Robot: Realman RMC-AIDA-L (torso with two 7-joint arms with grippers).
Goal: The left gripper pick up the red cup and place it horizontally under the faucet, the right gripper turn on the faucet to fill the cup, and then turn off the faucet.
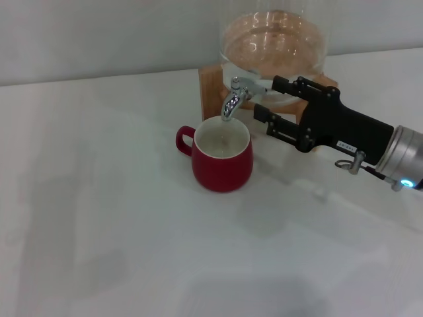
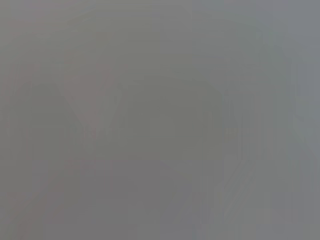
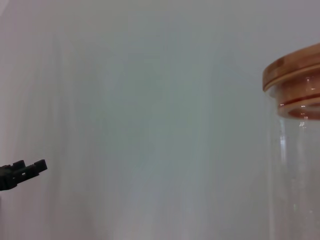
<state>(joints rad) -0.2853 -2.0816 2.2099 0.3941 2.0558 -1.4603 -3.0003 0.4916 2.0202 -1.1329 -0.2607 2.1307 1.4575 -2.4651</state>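
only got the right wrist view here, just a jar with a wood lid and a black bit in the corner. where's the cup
Observer: The red cup stands upright on the white table, directly below the faucet spout.
Operator: is my right pincer on the tap
Observer: The right pincer is open, its fingers reaching in from the right at the faucet's lever side, one above the other.
Operator: anything in the cup yet
Observer: Its white inside looks to hold some liquid, though the level is hard to judge.
Operator: left arm?
Observer: The left pincer shows at the left edge of the right wrist view; the left wrist picture is a blank grey.
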